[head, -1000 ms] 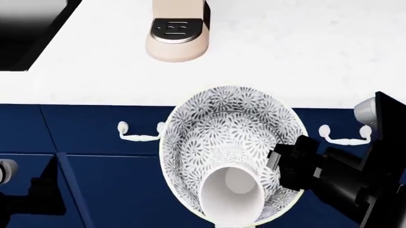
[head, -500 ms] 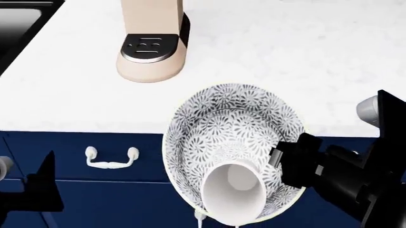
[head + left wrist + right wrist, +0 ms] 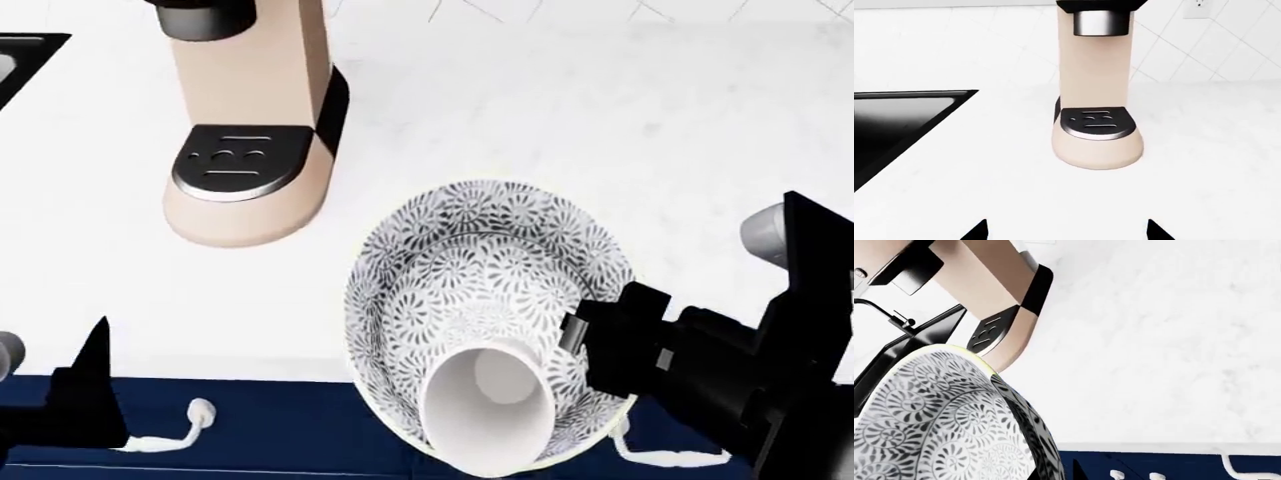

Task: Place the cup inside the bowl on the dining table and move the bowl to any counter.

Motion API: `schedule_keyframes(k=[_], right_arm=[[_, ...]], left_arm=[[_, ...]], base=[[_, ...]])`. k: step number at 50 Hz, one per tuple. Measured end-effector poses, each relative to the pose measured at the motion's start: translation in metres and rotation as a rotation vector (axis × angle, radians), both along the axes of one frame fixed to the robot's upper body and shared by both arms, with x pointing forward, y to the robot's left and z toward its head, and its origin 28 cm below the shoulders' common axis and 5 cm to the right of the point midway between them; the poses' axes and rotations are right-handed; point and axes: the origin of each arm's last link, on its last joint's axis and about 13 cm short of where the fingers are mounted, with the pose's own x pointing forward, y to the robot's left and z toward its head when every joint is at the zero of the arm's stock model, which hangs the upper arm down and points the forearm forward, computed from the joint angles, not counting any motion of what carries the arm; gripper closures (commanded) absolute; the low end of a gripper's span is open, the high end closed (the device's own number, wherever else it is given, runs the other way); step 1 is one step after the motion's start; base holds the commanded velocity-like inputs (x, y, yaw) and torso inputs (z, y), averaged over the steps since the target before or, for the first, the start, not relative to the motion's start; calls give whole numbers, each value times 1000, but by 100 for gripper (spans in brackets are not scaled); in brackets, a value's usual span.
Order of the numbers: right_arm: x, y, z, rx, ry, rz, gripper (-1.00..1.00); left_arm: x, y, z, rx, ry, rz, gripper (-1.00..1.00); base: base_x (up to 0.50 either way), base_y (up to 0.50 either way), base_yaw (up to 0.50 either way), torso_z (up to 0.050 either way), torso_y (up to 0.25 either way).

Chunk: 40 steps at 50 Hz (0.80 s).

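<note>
The grey-and-white floral bowl (image 3: 487, 290) hangs tilted above the counter (image 3: 601, 120), over its front edge. My right gripper (image 3: 597, 348) is shut on the bowl's right rim. The white cup (image 3: 483, 408) lies on its side inside the bowl, mouth toward me. In the right wrist view the bowl's patterned wall (image 3: 934, 415) fills the near corner, with one dark fingertip (image 3: 1079, 473) beside it. My left gripper (image 3: 1067, 235) is open over the counter with nothing between its tips; it shows as a dark shape (image 3: 80, 405) low at the left. The dining table is out of view.
A beige coffee machine (image 3: 247, 150) stands on the counter to the left of the bowl, straight ahead in the left wrist view (image 3: 1097, 130). A black sink (image 3: 894, 125) lies further left. Navy drawers with white handles (image 3: 1161, 465) run below the counter edge.
The counter and coffee machine have come closer and slid down the head view. The bowl, still held with the cup inside, has passed from in front of the drawers to over the counter's edge.
</note>
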Motion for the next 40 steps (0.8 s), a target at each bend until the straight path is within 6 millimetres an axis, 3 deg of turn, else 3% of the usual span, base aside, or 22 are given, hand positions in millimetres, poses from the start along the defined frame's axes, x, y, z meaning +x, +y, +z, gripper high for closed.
schedule_keyframes(k=[25,40], right_arm=[[3,1,-5,1,9,-3,100],[12,3,-11,-2,21,-5,100]], left_arm=[[-1,0,0,0,-2,2,-100],[-1,1,0,-1,-1,5,-100]], base=[[496,-151,0,0,2],[0,0,0,1,1]])
